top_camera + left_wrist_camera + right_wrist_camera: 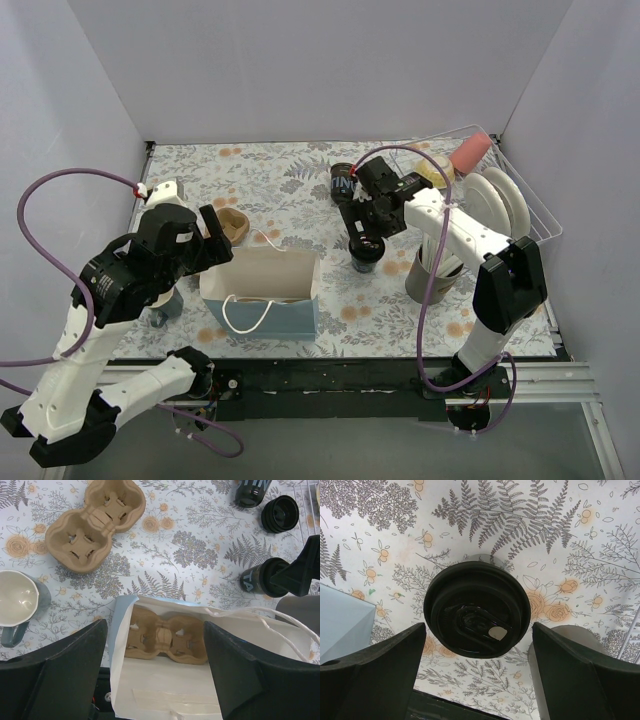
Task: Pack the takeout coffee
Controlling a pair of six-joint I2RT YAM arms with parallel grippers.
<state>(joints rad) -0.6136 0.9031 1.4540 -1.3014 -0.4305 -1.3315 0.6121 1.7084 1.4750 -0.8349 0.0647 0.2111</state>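
Black and lidded, the takeout coffee cup [365,256] stands upright on the desk [270,180] right of the paper bag [262,285], directly under the right end effector [478,630], whose jaws gape wide and hold nothing. The left end effector [155,630], also open and empty, hangs over the bag's cardboard carrier [165,640]. Squeezing high on the lid [476,611] could pop it or tip the cup against the grey holder [430,275] close by.

So the left gripper [155,630] has its jaws wide apart over an open white paper bag [165,687], with a brown pulp cup carrier [165,640] lying inside. A second pulp carrier [92,525] sits on the floral desk [200,555], a grey mug [17,605] is off to the left, and a black paper cup with white lettering [257,577] is on the right.
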